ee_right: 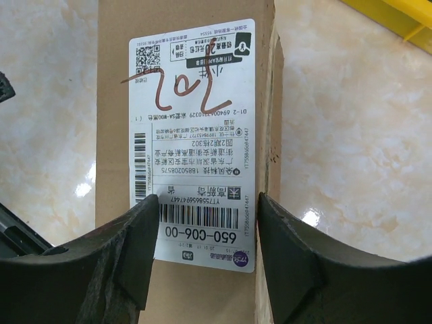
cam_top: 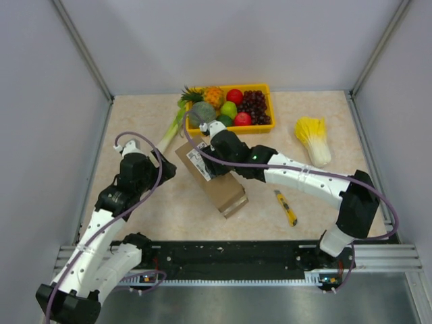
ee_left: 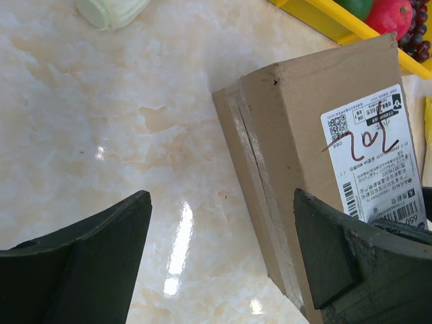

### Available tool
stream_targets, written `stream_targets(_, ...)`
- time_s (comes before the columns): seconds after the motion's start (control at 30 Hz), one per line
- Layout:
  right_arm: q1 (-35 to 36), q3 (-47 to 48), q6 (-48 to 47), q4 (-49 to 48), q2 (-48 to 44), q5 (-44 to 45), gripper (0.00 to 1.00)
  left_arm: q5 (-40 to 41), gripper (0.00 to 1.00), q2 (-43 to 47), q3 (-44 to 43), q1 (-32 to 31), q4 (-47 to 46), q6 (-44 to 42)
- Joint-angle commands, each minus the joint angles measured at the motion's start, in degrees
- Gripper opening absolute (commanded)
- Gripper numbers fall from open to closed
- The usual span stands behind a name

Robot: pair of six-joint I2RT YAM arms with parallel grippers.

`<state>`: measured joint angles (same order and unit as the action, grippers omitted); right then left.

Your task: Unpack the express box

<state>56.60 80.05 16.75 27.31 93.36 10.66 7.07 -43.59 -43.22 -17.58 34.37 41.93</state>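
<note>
The express box (cam_top: 216,181) lies slantwise in the middle of the bench (cam_top: 317,196), label (ee_right: 192,135) up, just in front of the fruit tray (cam_top: 272,111). Your right jaws stand spread over the label end, pinching nothing. Your left jaws gape wide beside the box's long edge. Brace the box squarely from both sides before working the seam (ee_left: 255,162), or it may skid on the glossy bench.
</note>
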Motion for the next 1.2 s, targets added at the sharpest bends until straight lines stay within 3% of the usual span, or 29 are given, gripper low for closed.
stream_targets(0.0,4.5,0.7,-0.8,3.4,0.2,6.2,0.57,2.9,0.90,1.9,-1.5,0.8,2.3,3.9)
stream_targets(0.2,9.8,1.0,-2.6,3.6,0.9,9.8,0.57,13.5,0.89,4.4,-3.1,1.5,9.9,8.9)
stream_targets(0.53,16.9,2.8,-7.0,4.1,3.6,12.5,0.60,20.4,0.89,11.0,-2.6,1.5,9.7,10.9)
stream_targets(0.67,18.5,3.9,-9.2,4.0,4.5,14.4,0.66,19.7,0.89,9.3,-3.5,1.5,8.4,9.1)
stream_targets(0.93,18.8,2.8,-11.0,-0.3,-0.7,6.6,0.87,14.6,0.90,2.9,-6.3,2.4,6.9,5.3)
stream_targets(1.17,18.6,-2.6,-11.7,-4.3,-6.5,1.9,0.90,8.5,0.91,-0.1,-6.4,4.1,4.9,2.6)
